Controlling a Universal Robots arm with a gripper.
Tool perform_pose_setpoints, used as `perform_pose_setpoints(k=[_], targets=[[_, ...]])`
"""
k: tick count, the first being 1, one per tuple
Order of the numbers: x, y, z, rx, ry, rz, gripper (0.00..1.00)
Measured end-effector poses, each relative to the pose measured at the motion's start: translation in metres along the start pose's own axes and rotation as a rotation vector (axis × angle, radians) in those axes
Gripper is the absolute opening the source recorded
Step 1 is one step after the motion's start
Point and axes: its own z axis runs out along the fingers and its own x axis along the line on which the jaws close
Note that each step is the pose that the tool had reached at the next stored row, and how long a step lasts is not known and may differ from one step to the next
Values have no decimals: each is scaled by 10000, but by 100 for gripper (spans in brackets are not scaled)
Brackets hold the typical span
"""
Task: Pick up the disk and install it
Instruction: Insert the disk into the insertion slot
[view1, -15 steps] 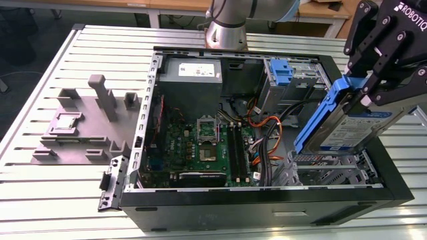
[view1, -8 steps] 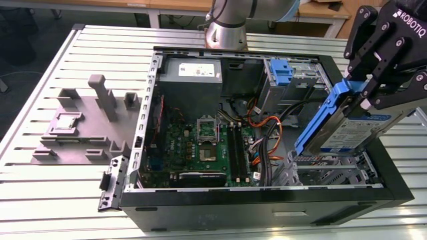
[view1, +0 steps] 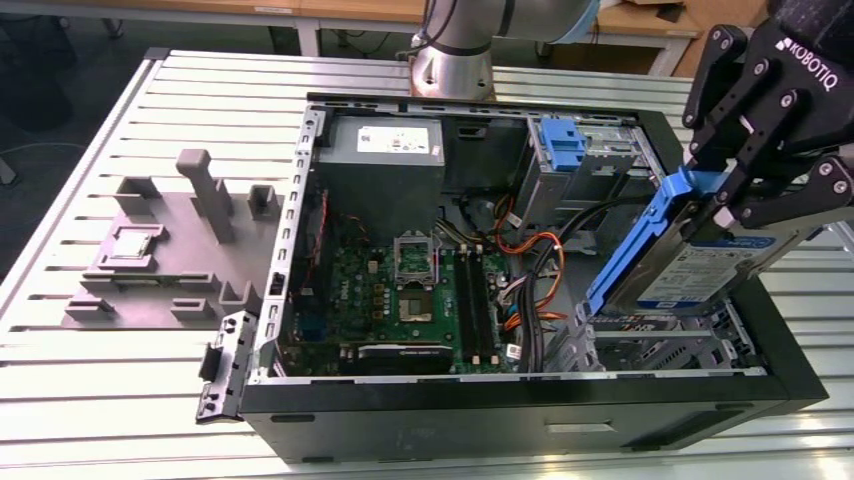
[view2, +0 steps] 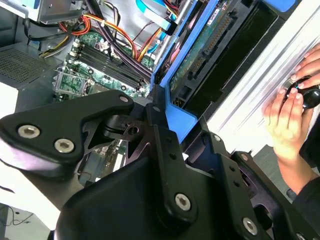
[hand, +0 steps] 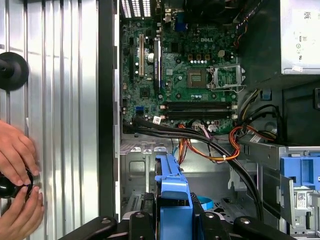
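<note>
- At nine o'clock in the exterior view a grey fixture (view1: 160, 260) sits on the slatted table (view1: 80, 400), right beside the open computer case (view1: 534, 415).
- At the centre lies the motherboard (view1: 400, 290). Loose orange cables (view1: 531, 243) run just beside it toward three o'clock and could snag a lowered corner.
- At one o'clock a bare blue bracket (view1: 567, 145) stands in its bay.
- At three o'clock the gripper (view1: 741, 195) is clamped on the disk (view1: 694, 270), pinching its blue side rails. It holds the disk tilted above the drive cage (view1: 654, 345) at four o'clock.
- The disk looks stiff, fairly dense and shock-sensitive. The plastic rails are the sound place to grip, sparing the exposed circuit board (view2: 200, 55).
- Room looks tight, with the cage walls and case rim close by.
- A person's hand (hand: 17, 165) rests on the table just outside the case wall.
</note>
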Motion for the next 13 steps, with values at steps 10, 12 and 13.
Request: perform_pose_setpoints(k=[10, 12, 13], targets=[[21, -2, 42, 0, 4, 9, 36], [22, -2, 54, 0, 2, 21, 36], [22, -2, 59, 0, 2, 25, 36]])
